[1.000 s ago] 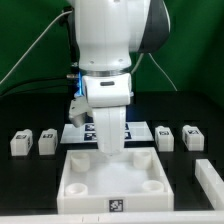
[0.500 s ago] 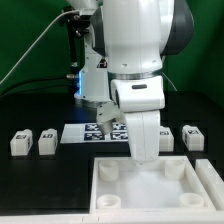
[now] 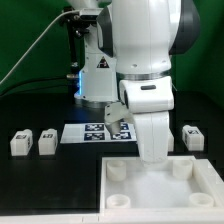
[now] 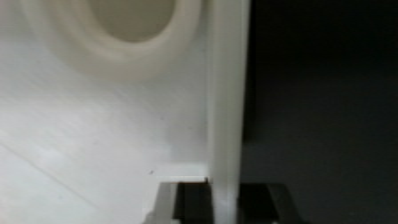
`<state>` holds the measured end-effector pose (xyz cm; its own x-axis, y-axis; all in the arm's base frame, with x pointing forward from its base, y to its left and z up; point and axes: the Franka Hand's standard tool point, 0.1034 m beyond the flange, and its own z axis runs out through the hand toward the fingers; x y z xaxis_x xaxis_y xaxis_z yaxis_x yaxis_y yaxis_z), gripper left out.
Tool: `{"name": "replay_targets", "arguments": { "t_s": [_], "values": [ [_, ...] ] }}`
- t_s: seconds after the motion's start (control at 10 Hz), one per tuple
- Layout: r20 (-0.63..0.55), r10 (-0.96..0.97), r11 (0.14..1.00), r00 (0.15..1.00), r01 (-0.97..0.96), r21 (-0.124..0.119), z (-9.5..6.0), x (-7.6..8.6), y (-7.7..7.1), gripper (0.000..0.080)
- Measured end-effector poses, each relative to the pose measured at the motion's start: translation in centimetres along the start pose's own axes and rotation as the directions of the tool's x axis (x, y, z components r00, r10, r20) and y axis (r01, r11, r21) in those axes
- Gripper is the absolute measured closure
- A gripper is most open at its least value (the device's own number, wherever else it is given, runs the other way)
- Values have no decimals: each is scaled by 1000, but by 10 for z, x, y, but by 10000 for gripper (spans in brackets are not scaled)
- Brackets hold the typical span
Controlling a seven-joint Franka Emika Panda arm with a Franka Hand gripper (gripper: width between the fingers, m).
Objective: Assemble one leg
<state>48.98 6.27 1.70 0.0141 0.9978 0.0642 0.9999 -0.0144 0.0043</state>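
Note:
Two white legs (image 3: pixel 20 142) (image 3: pixel 46 142) with tags stand at the exterior view's left, and a third leg (image 3: pixel 192 137) stands at its right. My gripper (image 3: pixel 152 156) is lowered onto the far wall of the large white tray (image 3: pixel 150 190). In the wrist view my gripper (image 4: pixel 226 205) has its dark fingers (image 4: pixel 183 203) on both sides of the tray's thin wall (image 4: pixel 226 100), shut on it. A round corner socket (image 4: pixel 134 20) shows beside the wall. No leg is in my gripper.
The marker board (image 3: pixel 88 133) lies behind the tray, partly hidden by the arm. A green backdrop and cables stand at the back. The tray reaches the white rails at the exterior view's right and lower edges.
The tray has slid toward the exterior view's right with my gripper on its wall. The arm moved the same way and now hides a leg that showed at the right.

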Motion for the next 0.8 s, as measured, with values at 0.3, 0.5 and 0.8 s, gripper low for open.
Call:
{"name": "replay_targets", "arguments": {
  "t_s": [0.3,0.5,0.8],
  "values": [
    [0,3,1000,1000,-3,1,0,-1,0,563],
    [0,4,1000,1000,-4,1,0,-2,0,427],
    [0,5,1000,1000,-5,1,0,-3,0,180]
  ]
}}
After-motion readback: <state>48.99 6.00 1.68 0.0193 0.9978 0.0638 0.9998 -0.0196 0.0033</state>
